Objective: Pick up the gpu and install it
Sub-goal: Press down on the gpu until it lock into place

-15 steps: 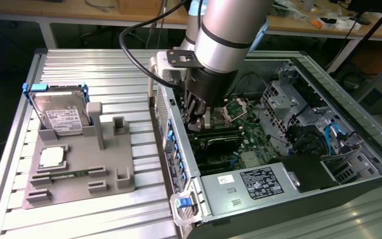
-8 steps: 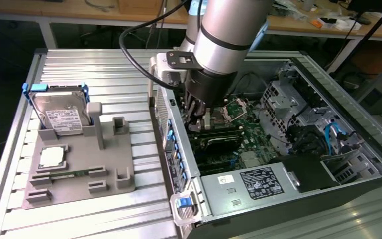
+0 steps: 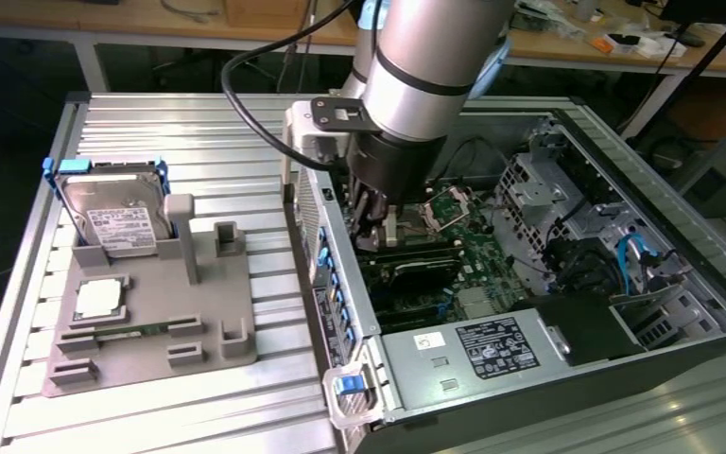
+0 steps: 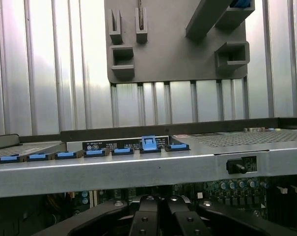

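Pincer (image 3: 370,232) down inside open computer case (image 3: 665,284), above motherboard (image 3: 464,241) near case's rear wall; jaws together. Whether graphics card sits clamped between them: cannot tell, arm blocks view. Dark card-like piece (image 3: 414,263) lies among slots just below pincer, possibly graphics card seated or nearly so. Grey holder tray (image 3: 148,331) on tabletop (image 3: 148,132) carries hard drive (image 3: 117,222) and processor (image 3: 101,298); its upright card slot (image 3: 228,241) stands vacated. Pickup judged done; installation under way or finishing.

Silver hard drive (image 3: 120,222) upright in grey holder tray (image 3: 148,340), beside open computer case (image 3: 665,284).
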`<action>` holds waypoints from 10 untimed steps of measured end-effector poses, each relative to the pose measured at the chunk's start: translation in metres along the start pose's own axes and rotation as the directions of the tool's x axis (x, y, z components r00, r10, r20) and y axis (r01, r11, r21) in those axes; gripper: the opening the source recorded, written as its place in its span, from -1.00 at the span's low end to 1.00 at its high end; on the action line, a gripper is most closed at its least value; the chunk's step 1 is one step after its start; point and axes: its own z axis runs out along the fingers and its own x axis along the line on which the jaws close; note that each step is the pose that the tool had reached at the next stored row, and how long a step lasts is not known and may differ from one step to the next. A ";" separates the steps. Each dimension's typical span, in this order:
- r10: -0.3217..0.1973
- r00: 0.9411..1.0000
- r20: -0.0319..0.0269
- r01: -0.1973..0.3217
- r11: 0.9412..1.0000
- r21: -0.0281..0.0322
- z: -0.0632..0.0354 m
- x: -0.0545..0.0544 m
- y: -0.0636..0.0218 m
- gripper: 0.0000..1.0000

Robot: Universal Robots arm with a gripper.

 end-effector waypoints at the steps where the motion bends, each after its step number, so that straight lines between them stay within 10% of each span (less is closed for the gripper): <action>1: 0.000 1.000 0.000 0.000 1.000 0.000 0.0000 0.000 0.0004 -0.79; 10: 0.000 1.000 0.000 0.000 1.000 0.000 -0.0009 0.000 0.0009 -0.79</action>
